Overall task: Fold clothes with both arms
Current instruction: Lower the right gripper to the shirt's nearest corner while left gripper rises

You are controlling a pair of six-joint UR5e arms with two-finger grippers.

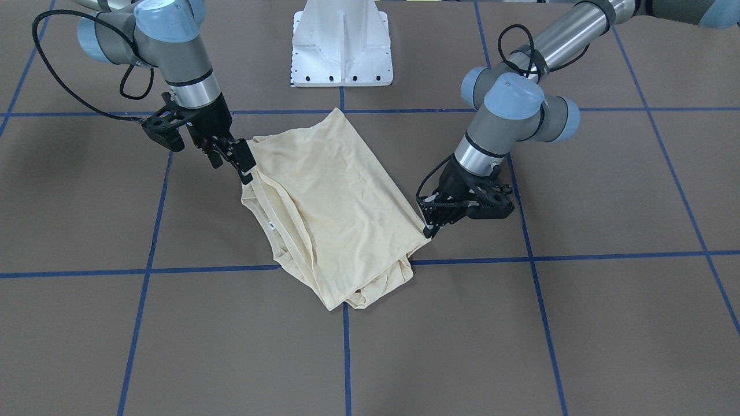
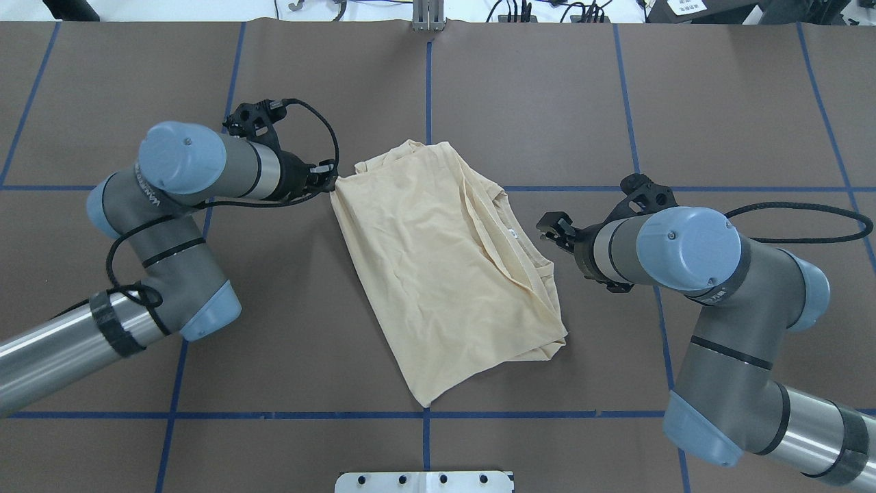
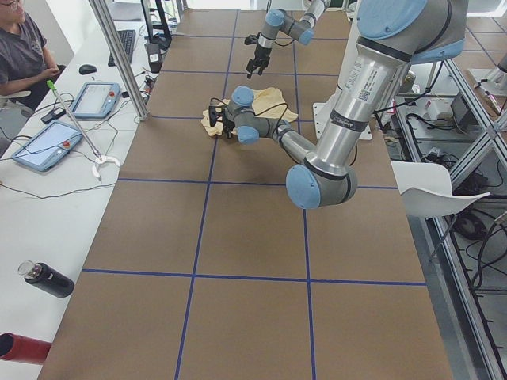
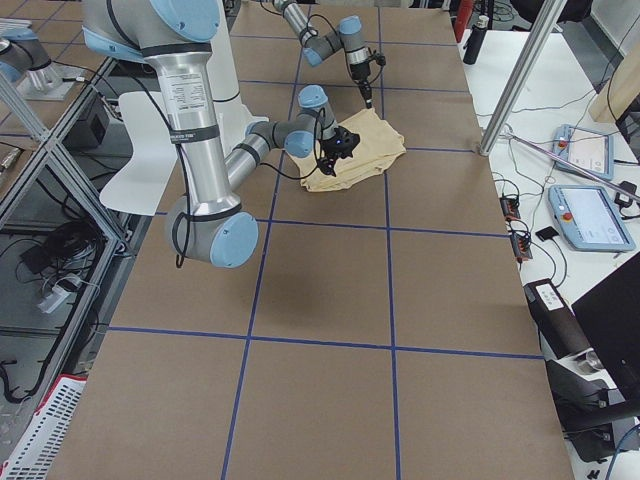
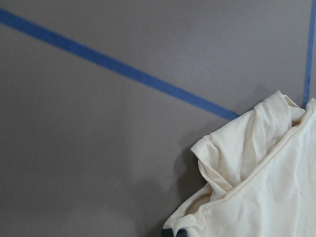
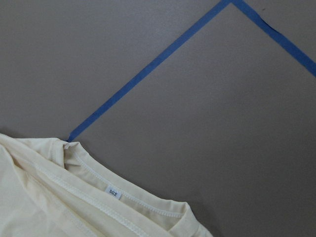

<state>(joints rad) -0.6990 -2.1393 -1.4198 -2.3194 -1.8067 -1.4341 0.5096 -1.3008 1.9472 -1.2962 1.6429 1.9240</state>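
Observation:
The pale beige shirt (image 1: 341, 202) lies folded into a slanted rectangle at the table's middle (image 2: 438, 274). Its ribbed collar and small white label (image 6: 114, 193) face the right arm's side. The print is hidden. My left gripper (image 1: 429, 231) is shut on the shirt's far corner (image 2: 330, 181), and the left wrist view shows dark fingertips (image 5: 175, 232) under bunched fabric (image 5: 266, 187). My right gripper (image 1: 240, 167) stands open at the collar edge (image 2: 551, 229) with nothing between its fingers. The right wrist view shows only the collar (image 6: 59, 197) and bare table.
The white pedestal (image 1: 341, 46) stands at the robot's side of the table. Blue tape lines (image 2: 428, 414) grid the brown surface. A seated person (image 3: 20, 47), tablets (image 3: 46, 145) and a dark bottle (image 3: 47, 279) are on the side bench.

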